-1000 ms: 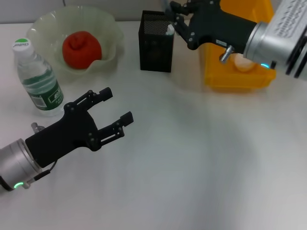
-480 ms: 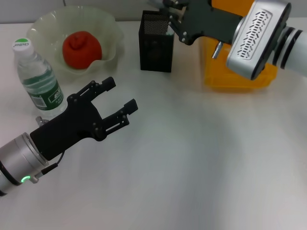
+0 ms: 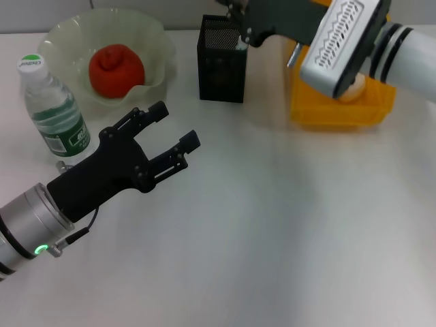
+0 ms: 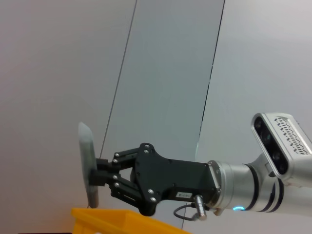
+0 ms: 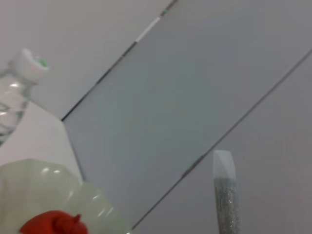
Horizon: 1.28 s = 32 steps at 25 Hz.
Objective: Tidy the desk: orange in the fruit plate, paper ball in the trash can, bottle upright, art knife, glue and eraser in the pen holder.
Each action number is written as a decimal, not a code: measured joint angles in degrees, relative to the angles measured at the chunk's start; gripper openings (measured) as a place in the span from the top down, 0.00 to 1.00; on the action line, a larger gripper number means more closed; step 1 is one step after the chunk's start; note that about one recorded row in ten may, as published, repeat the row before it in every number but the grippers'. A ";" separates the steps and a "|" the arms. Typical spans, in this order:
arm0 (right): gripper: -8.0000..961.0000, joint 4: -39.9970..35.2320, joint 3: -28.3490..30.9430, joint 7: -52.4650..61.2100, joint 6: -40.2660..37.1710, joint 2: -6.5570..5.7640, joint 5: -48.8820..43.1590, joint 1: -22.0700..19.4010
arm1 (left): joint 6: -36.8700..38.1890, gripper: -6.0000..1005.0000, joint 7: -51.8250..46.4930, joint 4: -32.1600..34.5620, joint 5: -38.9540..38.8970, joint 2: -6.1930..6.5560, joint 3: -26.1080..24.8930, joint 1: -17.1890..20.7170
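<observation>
I see my right end effector (image 4: pixel 97 173) clamped on a grey stick (image 4: pixel 87 168) above the holder (image 3: pixel 222 59); left end effector (image 3: pixel 176 129) spread, idle over the tabletop (image 3: pixel 286 225).

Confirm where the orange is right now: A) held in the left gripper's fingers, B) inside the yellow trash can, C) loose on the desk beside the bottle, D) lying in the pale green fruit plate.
D: in the head view the orange lies inside the fruit plate, behind the upright bottle; the left gripper hovers open and empty over the desk.
</observation>
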 joint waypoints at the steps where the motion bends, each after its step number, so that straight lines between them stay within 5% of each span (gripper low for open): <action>1: 0.87 0.00 0.00 0.00 0.00 0.00 0.00 0.00 | 0.00 0.19 0.00 0.00 0.00 0.00 0.00 0.00; 11: 0.88 4.54 -0.09 3.14 0.69 0.14 9.84 2.81 | 0.87 0.19 -2.18 -0.32 0.01 0.04 -1.34 0.57; 32: 0.88 5.43 0.10 20.41 0.18 0.18 14.69 2.87 | 1.22 0.19 -4.33 0.14 0.37 0.17 -0.92 0.07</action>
